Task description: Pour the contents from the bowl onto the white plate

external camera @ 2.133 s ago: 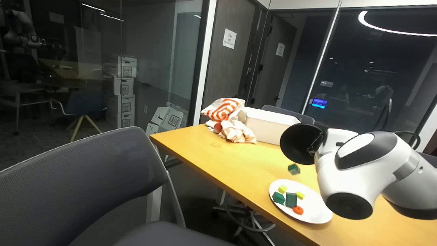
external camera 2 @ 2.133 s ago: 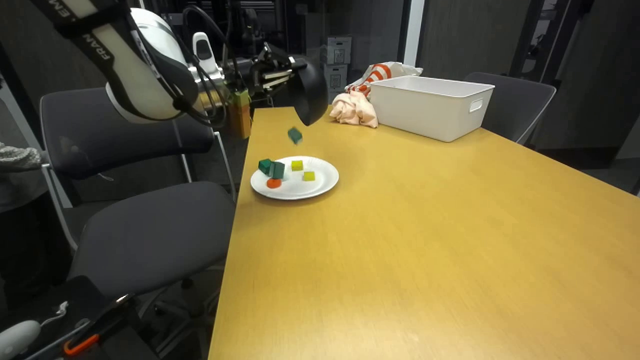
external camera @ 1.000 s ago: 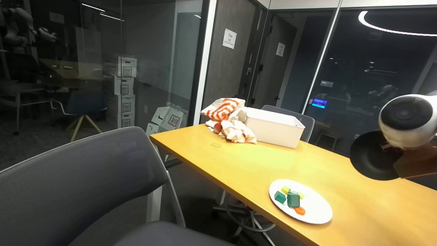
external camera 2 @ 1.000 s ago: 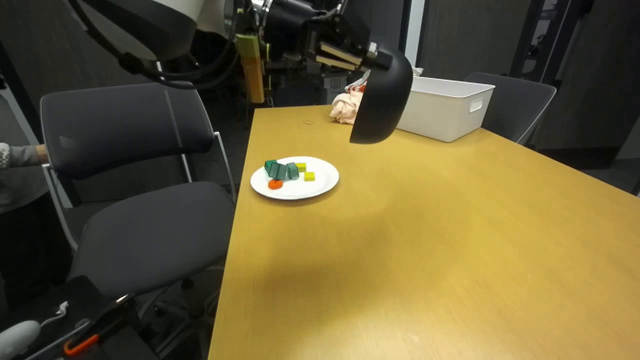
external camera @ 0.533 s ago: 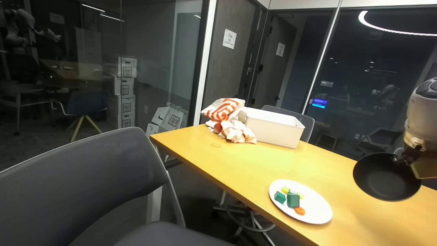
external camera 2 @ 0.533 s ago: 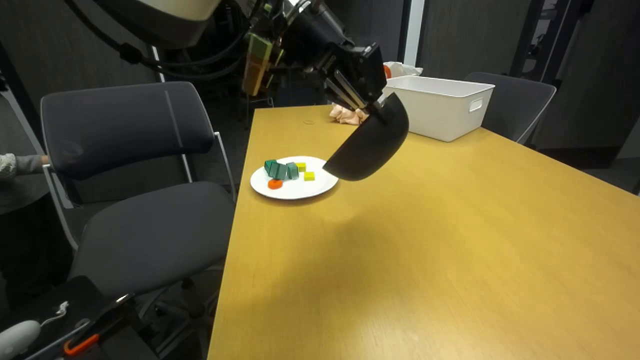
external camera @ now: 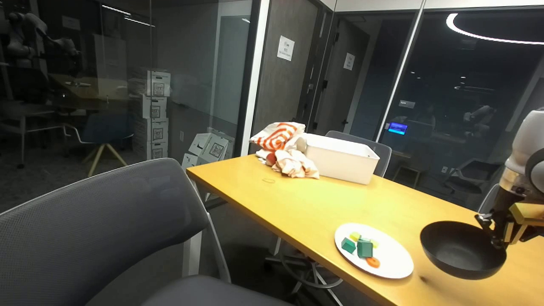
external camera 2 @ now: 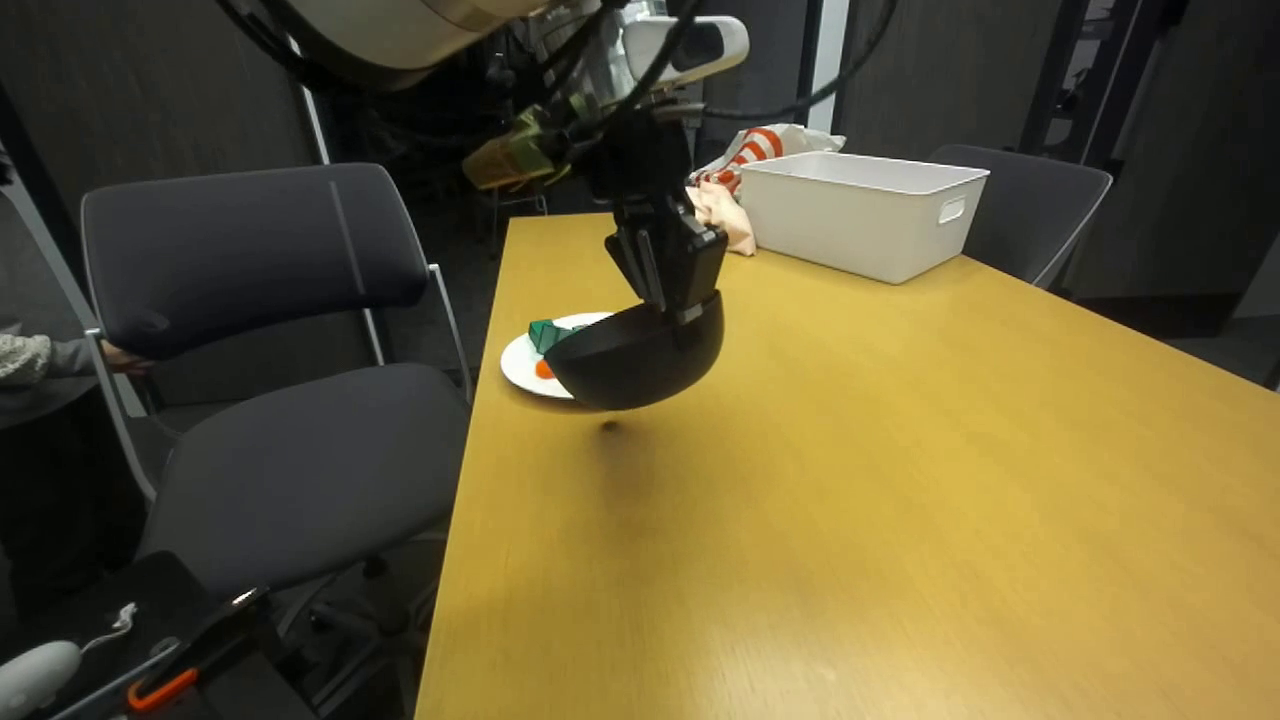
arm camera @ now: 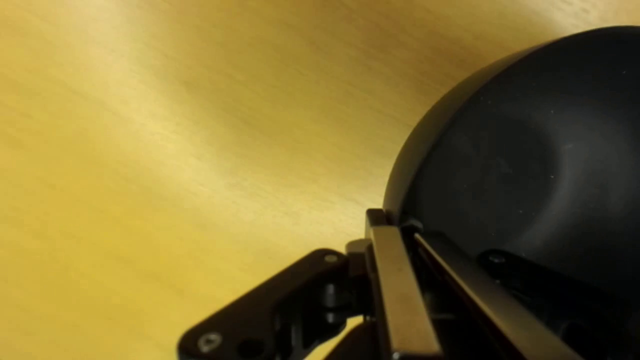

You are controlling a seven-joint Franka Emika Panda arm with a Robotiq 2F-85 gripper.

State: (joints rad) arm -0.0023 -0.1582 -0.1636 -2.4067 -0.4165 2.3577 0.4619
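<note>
The black bowl is close above the table beside the white plate, slightly tilted, its inside showing no pieces. My gripper is shut on the bowl's rim. In the wrist view the fingertips pinch the rim of the bowl. On the plate lie green blocks, small yellow pieces and an orange ring. In an exterior view the bowl, under the gripper, hides the right part of the plate.
A white rectangular box stands at the table's far end, beside a crumpled cloth and a red-and-white bag. A grey chair stands by the table edge near the plate. A thin loop lies on the table.
A green block falling from the tipped bowl now lies on the plate. The bowl has moved off from above the plate, turned back nearly upright and come down close to the table.
</note>
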